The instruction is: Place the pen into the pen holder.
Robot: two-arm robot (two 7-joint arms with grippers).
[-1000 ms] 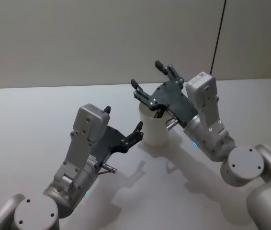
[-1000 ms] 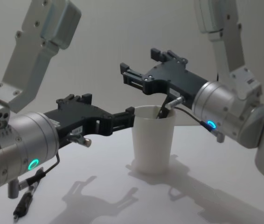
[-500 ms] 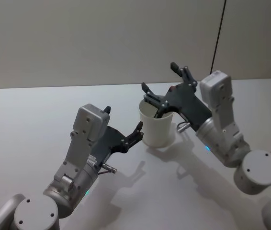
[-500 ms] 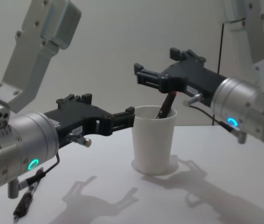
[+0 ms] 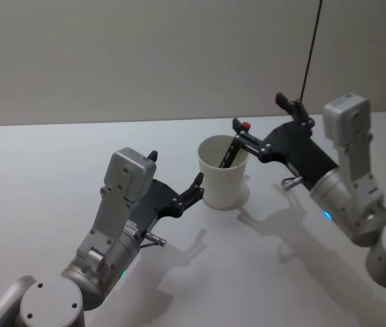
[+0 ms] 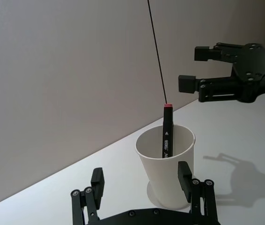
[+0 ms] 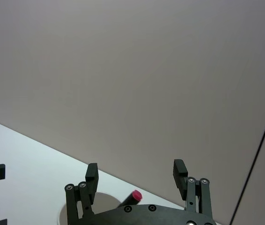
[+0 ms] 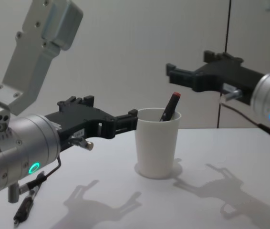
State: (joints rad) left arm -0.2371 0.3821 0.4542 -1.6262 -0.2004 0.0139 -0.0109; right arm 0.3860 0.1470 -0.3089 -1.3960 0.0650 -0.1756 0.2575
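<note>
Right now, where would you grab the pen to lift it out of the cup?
By its red-capped top, probably, from above: that end of the pen sticks up past the cup rim, leaning right, and the wall covers the lower part.

The pen holder (image 8: 157,143) is plain white; the pen (image 6: 166,133) in it is black, red-tipped. The left gripper (image 5: 176,168) and right gripper (image 7: 135,168) are black.

The right gripper (image 5: 260,113) has pulled back toward the frame's right, clear of the cup (image 5: 221,187), leaving the pen (image 5: 229,154) uncovered inside.
</note>
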